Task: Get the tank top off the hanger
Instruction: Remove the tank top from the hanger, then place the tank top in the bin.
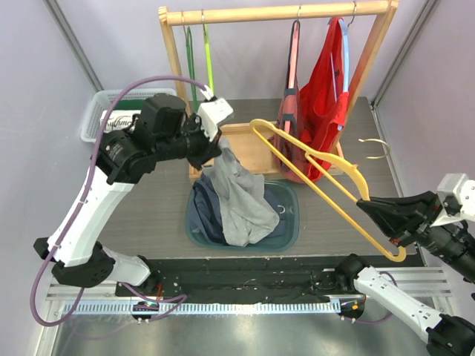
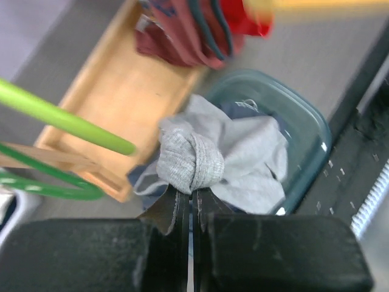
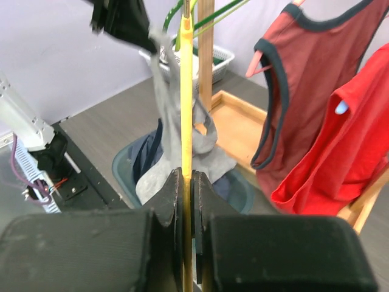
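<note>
Top view, clock directions taken from the frame centre.

- Grey tank top (image 1: 241, 196): hanging in a bunched column just left of centre. Its top end is pinched near 11 o'clock. The lower part drapes into the teal bin (image 1: 295, 215) and lies over dark blue fabric there.
- Left gripper (image 1: 220, 146): closed on a rolled knot of the grey cloth. The left wrist view shows the fingers pressed together with the knot (image 2: 191, 161) bulging just past the tips (image 2: 188, 198).
- Yellow hanger (image 1: 343, 210): runs on a slant from about 4 o'clock up toward 12, hook end out at 3 o'clock. From above it sits beside the tank top and apart from it. In the right wrist view the grey cloth (image 3: 164, 121) shows behind the hanger bar (image 3: 186, 91), so whether they touch cannot be told there.
- Right gripper (image 1: 365, 208): at 4 o'clock, clamped on the lower end of the hanger. Its own camera shows the yellow bar squeezed between the fingers (image 3: 187, 182).
- Wooden rack (image 1: 274, 12): across 12 o'clock, its tray base (image 1: 249, 148) just behind the bin.
- On the rack: a dark red top (image 1: 291, 111) and a bright red shirt (image 1: 323, 111) at 1 o'clock, and bare green hangers (image 1: 208, 59) at 11 o'clock.
- White basket (image 1: 100, 111): at 10 o'clock, partly hidden by the left arm.
</note>
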Controlling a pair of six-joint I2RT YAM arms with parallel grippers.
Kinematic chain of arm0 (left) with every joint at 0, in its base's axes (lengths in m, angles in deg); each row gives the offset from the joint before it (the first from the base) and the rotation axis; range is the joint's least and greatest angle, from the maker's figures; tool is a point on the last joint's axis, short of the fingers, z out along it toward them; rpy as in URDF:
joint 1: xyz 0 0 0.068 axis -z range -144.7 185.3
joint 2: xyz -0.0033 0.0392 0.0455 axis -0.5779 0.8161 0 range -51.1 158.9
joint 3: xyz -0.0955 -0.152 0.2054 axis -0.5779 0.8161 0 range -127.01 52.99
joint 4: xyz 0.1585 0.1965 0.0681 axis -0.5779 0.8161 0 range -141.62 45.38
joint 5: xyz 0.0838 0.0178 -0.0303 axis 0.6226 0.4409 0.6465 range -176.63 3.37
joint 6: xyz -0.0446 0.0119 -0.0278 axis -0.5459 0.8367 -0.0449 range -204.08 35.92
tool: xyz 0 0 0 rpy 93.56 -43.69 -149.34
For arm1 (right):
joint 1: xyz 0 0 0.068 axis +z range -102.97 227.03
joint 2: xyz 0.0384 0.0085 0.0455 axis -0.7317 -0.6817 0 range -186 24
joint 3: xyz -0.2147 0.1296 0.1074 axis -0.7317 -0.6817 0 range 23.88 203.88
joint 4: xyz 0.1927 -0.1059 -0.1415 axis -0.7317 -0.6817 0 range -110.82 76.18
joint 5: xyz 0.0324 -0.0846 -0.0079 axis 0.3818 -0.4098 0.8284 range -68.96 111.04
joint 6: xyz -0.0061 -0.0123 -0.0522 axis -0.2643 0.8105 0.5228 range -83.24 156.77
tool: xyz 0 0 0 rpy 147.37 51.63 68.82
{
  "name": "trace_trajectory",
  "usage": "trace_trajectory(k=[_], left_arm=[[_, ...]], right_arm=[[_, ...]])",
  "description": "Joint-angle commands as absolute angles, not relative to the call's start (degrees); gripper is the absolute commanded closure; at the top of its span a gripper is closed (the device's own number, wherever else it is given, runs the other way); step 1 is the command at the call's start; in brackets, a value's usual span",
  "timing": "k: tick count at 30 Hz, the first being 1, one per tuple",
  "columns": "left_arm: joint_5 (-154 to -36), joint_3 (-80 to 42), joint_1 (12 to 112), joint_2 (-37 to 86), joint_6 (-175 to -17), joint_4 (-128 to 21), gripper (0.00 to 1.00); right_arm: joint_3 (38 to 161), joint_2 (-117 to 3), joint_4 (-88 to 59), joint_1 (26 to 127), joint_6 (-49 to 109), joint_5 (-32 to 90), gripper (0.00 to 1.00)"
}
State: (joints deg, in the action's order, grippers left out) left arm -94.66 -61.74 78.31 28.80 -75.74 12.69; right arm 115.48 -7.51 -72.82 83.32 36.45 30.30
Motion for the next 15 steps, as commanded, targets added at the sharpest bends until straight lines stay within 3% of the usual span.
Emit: trace_trajectory(k=[1,8,15], left_arm=[[-103.0,-53.7,78.2,25.1,-73.3,13.9,1.00],[-93.3,-31.2,78.8,18.9,-71.4,4.2,1.00],[-76.6,-21.6,79.5,20.3,-70.3,-4.1,1.00]], right_arm=[[115.5,-9.4,-69.3,83.7,38.1,26.6,0.99],[112.5,-18.6,-56.7,83.7,32.9,24.0,0.99],[125.0,-35.8,-60.2,83.7,28.9,15.7,0.99]])
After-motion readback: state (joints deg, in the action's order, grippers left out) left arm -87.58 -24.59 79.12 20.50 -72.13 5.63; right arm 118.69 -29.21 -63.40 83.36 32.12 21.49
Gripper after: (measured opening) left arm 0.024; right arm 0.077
